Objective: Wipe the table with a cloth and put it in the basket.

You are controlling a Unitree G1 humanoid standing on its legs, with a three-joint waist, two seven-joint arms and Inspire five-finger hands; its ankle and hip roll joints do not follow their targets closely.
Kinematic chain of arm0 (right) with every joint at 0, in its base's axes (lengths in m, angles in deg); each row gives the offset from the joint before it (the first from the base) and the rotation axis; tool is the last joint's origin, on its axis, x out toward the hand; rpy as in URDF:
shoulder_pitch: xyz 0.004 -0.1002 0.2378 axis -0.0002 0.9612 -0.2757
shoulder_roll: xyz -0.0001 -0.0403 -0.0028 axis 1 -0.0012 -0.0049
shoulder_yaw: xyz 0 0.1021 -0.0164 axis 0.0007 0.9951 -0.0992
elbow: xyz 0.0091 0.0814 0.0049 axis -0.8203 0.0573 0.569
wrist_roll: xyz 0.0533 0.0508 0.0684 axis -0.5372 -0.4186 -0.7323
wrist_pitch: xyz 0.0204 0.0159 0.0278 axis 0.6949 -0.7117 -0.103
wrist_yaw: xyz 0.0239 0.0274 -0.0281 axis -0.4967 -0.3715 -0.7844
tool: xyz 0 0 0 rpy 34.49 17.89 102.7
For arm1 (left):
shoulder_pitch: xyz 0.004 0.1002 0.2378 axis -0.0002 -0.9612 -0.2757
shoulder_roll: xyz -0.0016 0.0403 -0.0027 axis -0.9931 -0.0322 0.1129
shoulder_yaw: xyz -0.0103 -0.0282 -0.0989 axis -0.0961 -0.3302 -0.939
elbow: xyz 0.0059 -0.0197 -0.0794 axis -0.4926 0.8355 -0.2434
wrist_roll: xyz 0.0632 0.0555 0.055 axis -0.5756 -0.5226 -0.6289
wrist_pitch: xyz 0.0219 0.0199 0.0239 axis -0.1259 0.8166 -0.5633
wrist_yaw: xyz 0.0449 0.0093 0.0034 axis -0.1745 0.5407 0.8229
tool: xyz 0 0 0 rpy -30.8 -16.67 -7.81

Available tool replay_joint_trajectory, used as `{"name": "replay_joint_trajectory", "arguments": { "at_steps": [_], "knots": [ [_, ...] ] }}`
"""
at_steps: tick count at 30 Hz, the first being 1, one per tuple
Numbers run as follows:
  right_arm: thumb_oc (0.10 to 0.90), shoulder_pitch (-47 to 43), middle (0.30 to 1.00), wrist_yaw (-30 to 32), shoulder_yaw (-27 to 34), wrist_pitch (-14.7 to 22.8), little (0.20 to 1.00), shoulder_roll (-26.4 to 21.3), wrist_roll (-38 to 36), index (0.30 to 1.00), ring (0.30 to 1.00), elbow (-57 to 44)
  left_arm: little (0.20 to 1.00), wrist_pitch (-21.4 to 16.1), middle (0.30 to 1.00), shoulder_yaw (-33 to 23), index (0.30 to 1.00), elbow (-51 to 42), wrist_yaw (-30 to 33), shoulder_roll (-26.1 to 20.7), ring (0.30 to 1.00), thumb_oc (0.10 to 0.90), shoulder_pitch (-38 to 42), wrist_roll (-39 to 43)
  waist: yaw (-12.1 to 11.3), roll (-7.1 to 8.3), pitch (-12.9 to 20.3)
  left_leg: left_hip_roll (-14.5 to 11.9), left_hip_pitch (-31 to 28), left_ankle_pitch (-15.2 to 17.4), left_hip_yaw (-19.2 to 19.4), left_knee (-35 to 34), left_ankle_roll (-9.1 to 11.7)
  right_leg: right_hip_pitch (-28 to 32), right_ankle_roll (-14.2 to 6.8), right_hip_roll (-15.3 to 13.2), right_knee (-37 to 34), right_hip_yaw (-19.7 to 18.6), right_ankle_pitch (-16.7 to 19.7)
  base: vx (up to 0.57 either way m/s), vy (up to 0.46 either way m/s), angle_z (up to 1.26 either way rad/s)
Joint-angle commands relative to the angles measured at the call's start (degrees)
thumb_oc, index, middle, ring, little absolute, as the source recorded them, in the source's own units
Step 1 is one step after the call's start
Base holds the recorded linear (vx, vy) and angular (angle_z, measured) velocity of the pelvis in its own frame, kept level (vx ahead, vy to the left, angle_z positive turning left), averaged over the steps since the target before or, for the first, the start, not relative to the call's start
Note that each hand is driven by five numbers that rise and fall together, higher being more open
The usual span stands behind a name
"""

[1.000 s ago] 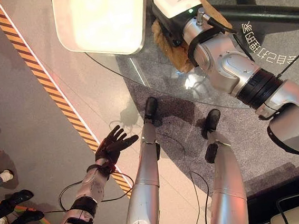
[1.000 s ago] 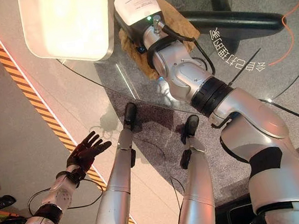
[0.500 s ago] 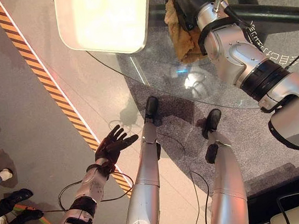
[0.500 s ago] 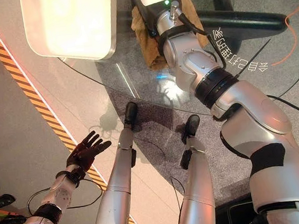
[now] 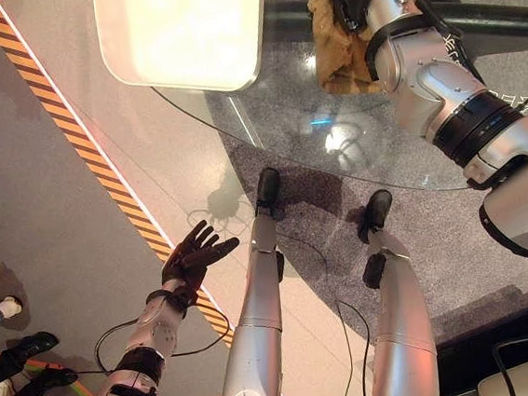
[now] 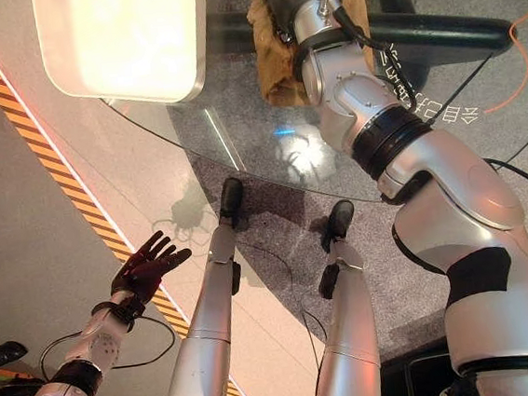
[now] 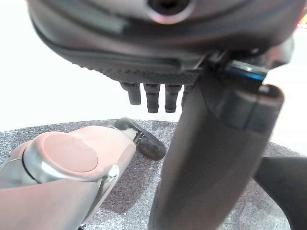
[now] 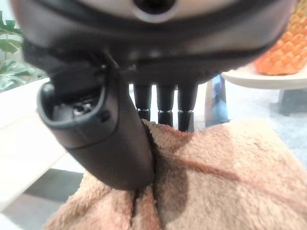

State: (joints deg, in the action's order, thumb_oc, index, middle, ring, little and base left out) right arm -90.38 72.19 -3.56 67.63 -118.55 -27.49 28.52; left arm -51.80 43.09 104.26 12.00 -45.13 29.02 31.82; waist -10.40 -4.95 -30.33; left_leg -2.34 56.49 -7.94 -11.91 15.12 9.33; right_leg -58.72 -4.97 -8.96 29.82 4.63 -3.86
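Right hand [image 8: 115, 139] rests on a brown fluffy cloth [image 8: 216, 187], thumb and straight fingers pressing into it, on the round glass worktop [image 5: 267, 132]. Just beside the cloth sits a pale tray [image 5: 182, 28]. Left hand [image 5: 190, 257] hangs low over the floor [image 5: 61, 227], fingers spread, holding nothing.

We saw the right hand [image 8: 120, 139] pressing straight fingers [image 8: 165, 108] and thumb onto a fluffy tan cloth [image 8: 216, 182], with an orange pineapple-like object [image 8: 283, 48] beyond.
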Motion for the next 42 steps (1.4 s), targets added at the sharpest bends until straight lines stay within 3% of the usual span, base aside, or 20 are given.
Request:
{"name": "replay_joint_trajectory", "arguments": {
  "at_steps": [1, 11, 27, 35, 42],
  "knots": [
    [0.1, -7.15, 0.3, 5.79, -1.65, -10.37, 0.2, -14.29, -0.01, 0.3, 0.3, 10.22, 0.9, 0.57, 0.9, -0.73, 0.9, 1.63, -1.39, -3.27, 0.9, 0.8, -2.1, 2.44, 0.94, -0.42, 0.53, 6.54, -0.49, 5.17, 5.77, 3.39, -8.58, 3.78, 2.69, 4.74, -6.42, 5.86, 1.52, 0.0, 0.0, 0.0],
    [0.1, -5.6, 0.3, 7.26, 0.08, -12.18, 0.2, -18.82, -3.31, 0.3, 0.3, 12.42, 0.9, 1.3, 0.9, -1.22, 0.9, 1.69, -1.28, -4.49, 0.9, 0.8, -2.13, 3.7, 2.15, 0.08, 0.53, 6.1, -0.33, 5.33, 6.04, 3.44, -8.65, 3.47, 2.74, 5.13, -6.41, 5.32, 1.59, 0.0, 0.0, 0.0],
    [0.1, -3.49, 0.3, 10.62, 3.19, -12.19, 0.2, -22.18, -8.14, 0.3, 0.3, 15.67, 0.9, 2.36, 0.9, -2.43, 0.9, 3.17, -2.45, -6.1, 0.9, 0.8, -1.56, 4.22, 3.27, 0.77, 0.53, 5.54, -0.03, 5.69, 6.18, 3.67, -8.7, 3.39, 2.89, 5.62, -6.61, 4.72, 1.51, 0.0, 0.0, 0.0],
    [0.1, -3.18, 0.3, 11.95, 4.07, -7.49, 0.2, -21.6, -9.81, 0.3, 0.3, 14.19, 0.9, 2.4, 0.9, -2.14, 0.9, 3.44, -2.19, -6.04, 0.9, 0.8, -0.89, 4.26, 3.5, 0.89, 0.53, 5.65, -0.17, 5.72, 6.09, 3.43, -8.74, 3.5, 2.84, 5.78, -7.03, 4.58, 1.71, 0.0, -0.002, -0.02],
    [0.1, -5.21, 0.3, 11.24, 1.78, -4.58, 0.2, -19.11, -6.79, 0.3, 0.3, 8.86, 0.9, 1.95, 0.9, -1.78, 0.9, 3.33, -1.97, -5.31, 0.9, 0.8, -0.85, 3.8, 3.12, 0.68, 0.53, 5.84, -0.33, 5.78, 6.12, 3.4, -8.63, 3.62, 2.85, 5.47, -7.1, 4.75, 1.51, 0.0, 0.0, 0.0]
  ]
}}
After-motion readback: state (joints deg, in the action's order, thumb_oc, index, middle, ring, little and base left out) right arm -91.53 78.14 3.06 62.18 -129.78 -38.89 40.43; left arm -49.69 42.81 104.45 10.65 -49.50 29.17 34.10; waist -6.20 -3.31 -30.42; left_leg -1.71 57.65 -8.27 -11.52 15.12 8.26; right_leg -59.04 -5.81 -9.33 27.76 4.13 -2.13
